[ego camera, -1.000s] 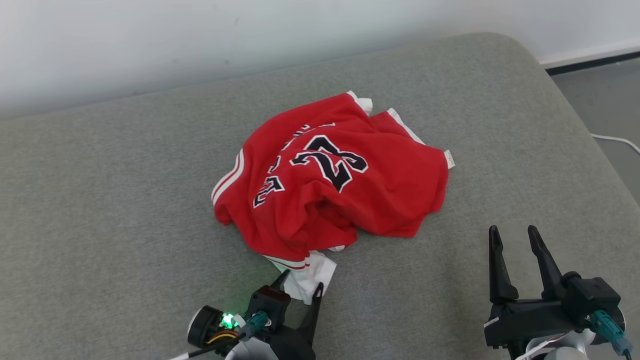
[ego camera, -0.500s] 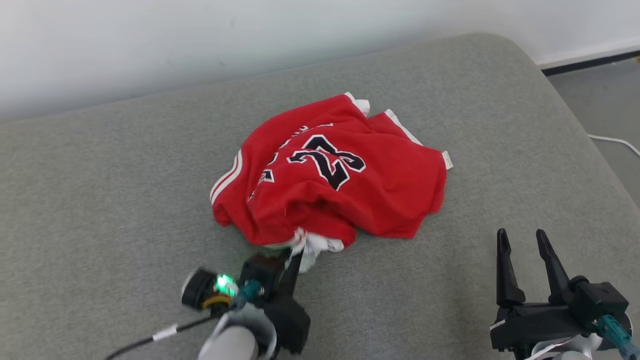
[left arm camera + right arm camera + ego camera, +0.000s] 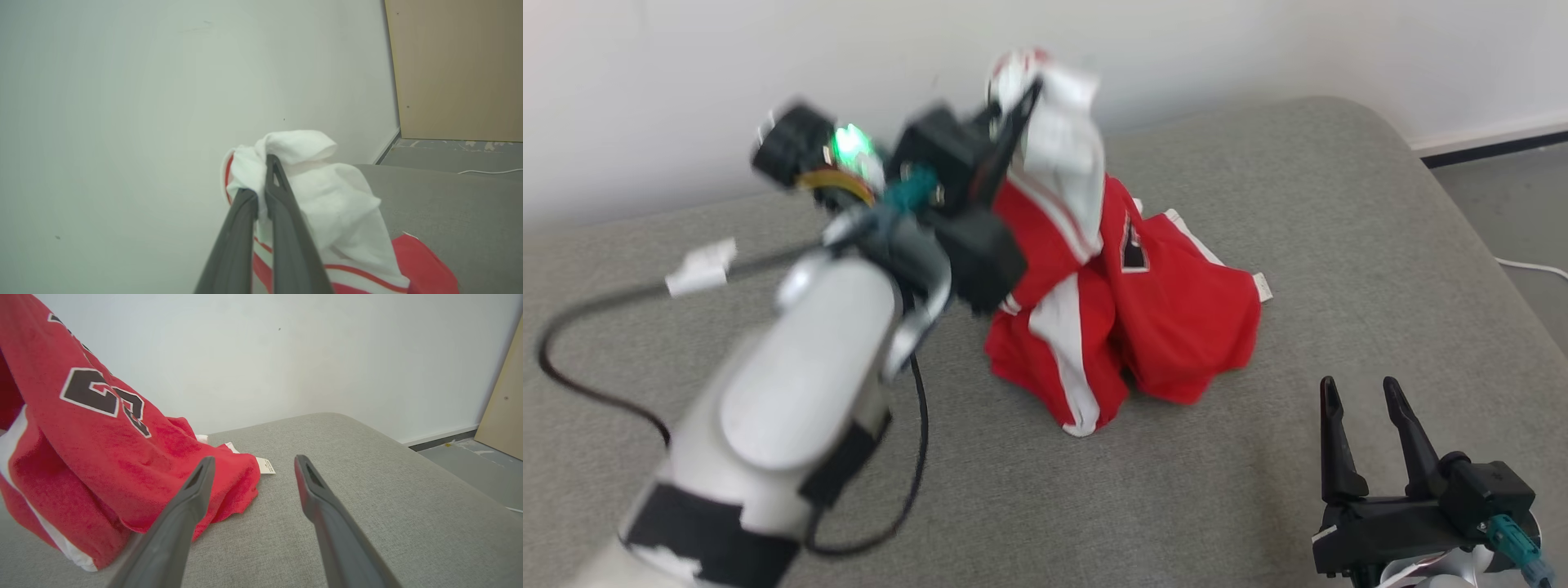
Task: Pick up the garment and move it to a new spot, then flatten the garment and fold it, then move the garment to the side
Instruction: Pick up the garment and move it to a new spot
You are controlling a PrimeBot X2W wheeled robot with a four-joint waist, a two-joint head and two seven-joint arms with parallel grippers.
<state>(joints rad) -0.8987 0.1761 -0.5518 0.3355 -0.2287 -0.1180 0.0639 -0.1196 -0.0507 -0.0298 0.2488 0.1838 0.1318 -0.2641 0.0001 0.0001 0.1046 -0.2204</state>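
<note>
The left pincer (image 3: 1015, 102) sits in the upper middle of the head view, blurred, its two dark fingers clamped together on a white, red-striped edge of the red shirt (image 3: 1176, 310). In the left wrist view the white cloth bunches over and around the fingertips (image 3: 274, 171), in front of the pale wall (image 3: 122, 102). From that grip the shirt hangs down and to the right of the frame, stretched into a tall cone; its lower folds rest on the grey cushion (image 3: 1339, 204) near the centre of the head view. A small white tag (image 3: 1263, 286) at the shirt's right edge lies on the cushion.

The right pincer (image 3: 1360, 388) stands at the lower right of the head view, fingers apart with nothing between them, below and to the right of the shirt and apart from it. In the right wrist view the shirt fills the left side of the frame, black numerals showing; its lowest fold sits just beside the left-hand finger.
</note>
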